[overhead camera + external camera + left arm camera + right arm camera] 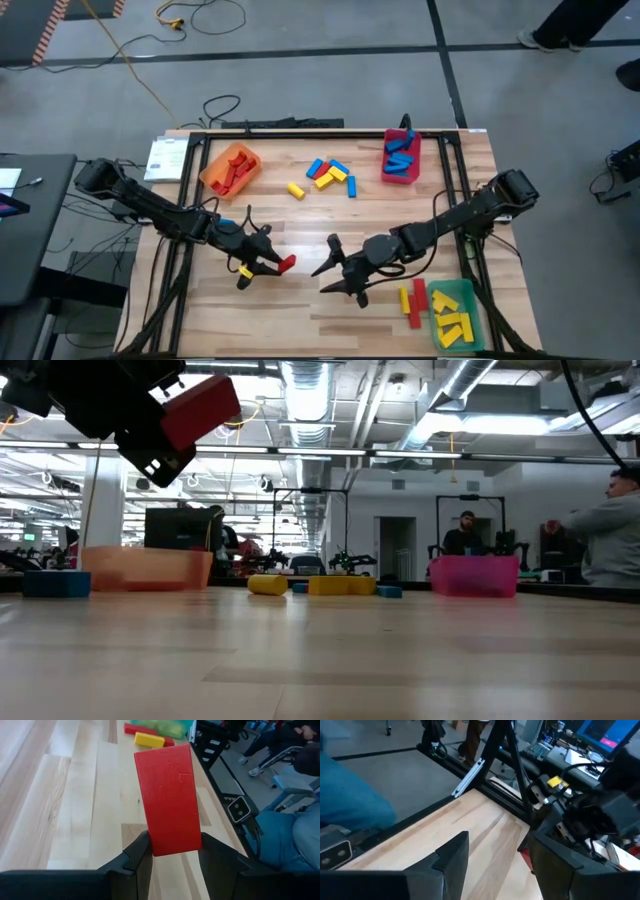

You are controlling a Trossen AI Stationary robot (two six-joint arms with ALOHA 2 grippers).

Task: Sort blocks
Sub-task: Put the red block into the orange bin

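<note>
From above, the left pincer (268, 263) sits over the front-left part of the bench (300, 300) with a red block (286, 264) clamped between its fingers. The left wrist view shows the grip itself: the block stands up between the two dark fingers (137, 857), which press on its lower sides. The low view shows the block lifted clear of the bench top.

The right pincer (335, 268) is near the bench's middle front, its fingers spread apart and holding nothing; its wrist view shows only bare wood between them.

Only the high view shows the layout: loose yellow and blue blocks (328, 175) at the back centre, an orange bin (231, 169) with red blocks at back left, a red bin (401, 158) with blue blocks at back right, and a green bin (454, 312) with yellow blocks at front right, with two red blocks and a yellow block (412, 300) just beside it.

The low view shows people in the room behind the bench.
</note>
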